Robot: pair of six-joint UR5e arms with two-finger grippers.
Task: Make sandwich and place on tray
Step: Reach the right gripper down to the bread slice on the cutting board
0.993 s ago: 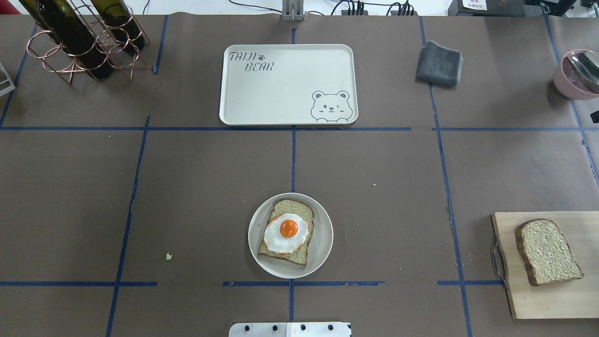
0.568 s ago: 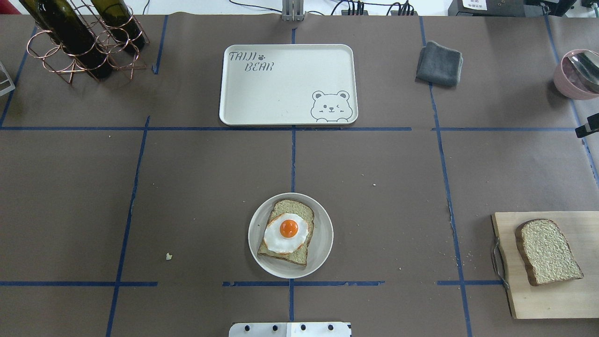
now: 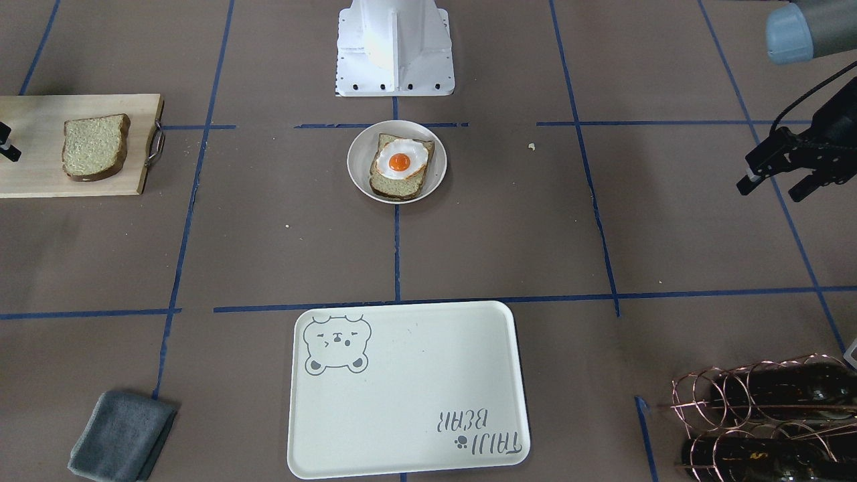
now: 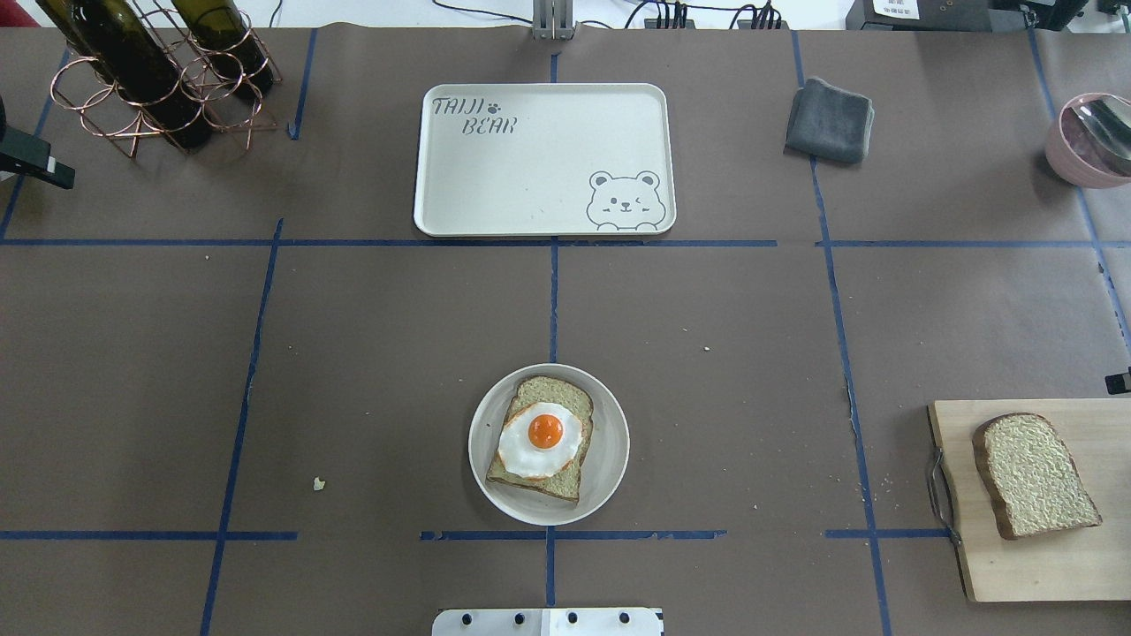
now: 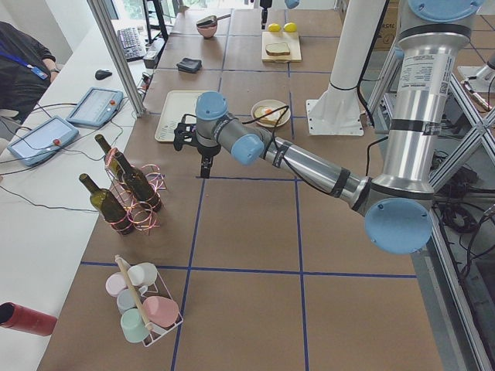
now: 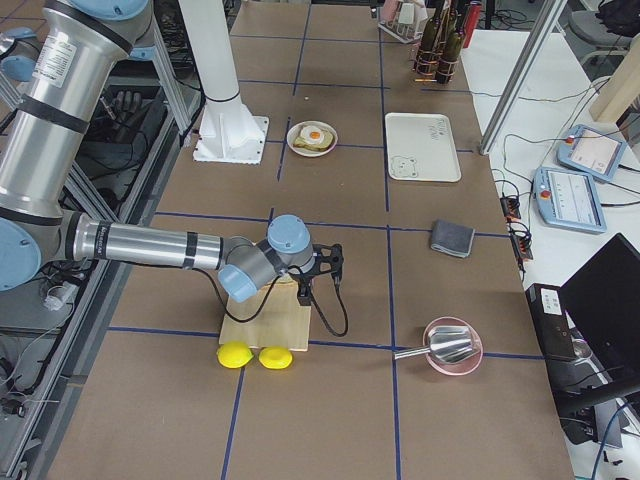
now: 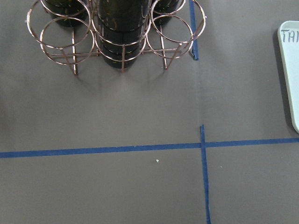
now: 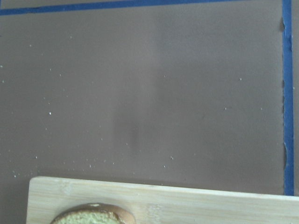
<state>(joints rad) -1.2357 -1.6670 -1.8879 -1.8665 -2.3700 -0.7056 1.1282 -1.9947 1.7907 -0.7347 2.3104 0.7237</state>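
Observation:
A small round white plate (image 4: 610,459) near the front centre holds one bread slice (image 4: 558,393) with a fried egg (image 4: 541,439) on top. The second bread slice (image 4: 1034,477) lies on the wooden board (image 4: 1060,565) at the right, and its edge shows in the right wrist view (image 8: 93,217). The white bear tray (image 4: 530,168) sits bare at the far centre. My left gripper (image 3: 776,186) hovers open and empty at the table's left side, near the bottle rack. Only a fingertip of my right gripper (image 4: 1119,382) shows, just beyond the board's far edge; it is open and empty.
A copper rack with wine bottles (image 4: 150,79) stands at the far left. A folded grey cloth (image 4: 829,119) lies right of the tray. A pink bowl with a spoon (image 4: 1091,141) is at the far right. Two lemons (image 6: 255,355) lie beside the board.
My right gripper's tip has moved along the right edge toward the wooden board. My left gripper's finger has come into view at the overhead view's left edge.

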